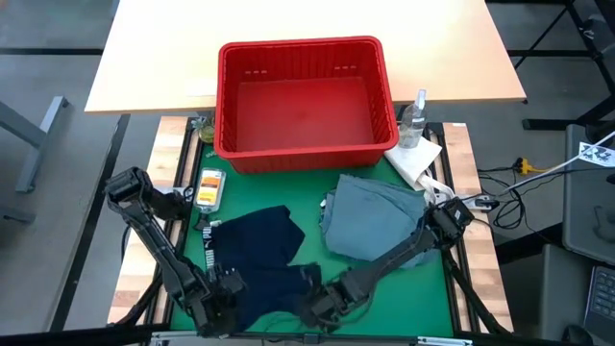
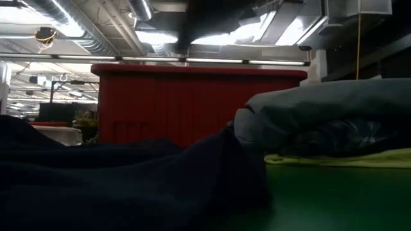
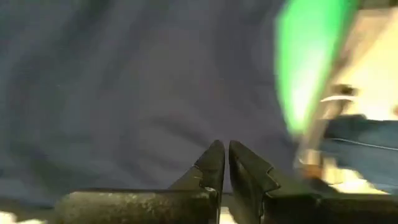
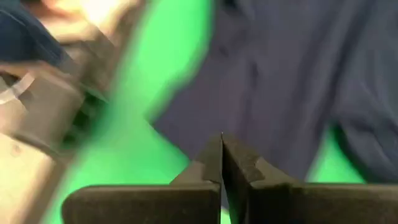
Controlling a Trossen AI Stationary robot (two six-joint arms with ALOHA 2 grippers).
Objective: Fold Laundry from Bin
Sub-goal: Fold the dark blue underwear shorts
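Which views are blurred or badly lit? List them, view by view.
High view: evenly lit and sharp, red bin and navy garment clear. Low view: dim foreground, navy garment a dark mass, ceiling lights glaring above the bin. Left wrist view: smeared, left gripper sharp against blurred navy cloth. Right wrist view: green mat and background streaked, right gripper crisp.

The green-surfaced worktop (image 1: 380,279) carries a rectangular red plastic bin (image 1: 306,101), a dark navy garment (image 1: 255,255), a folded grey-blue garment (image 1: 370,219), a white paper towel (image 1: 415,161) and a clear bottle (image 1: 414,120).
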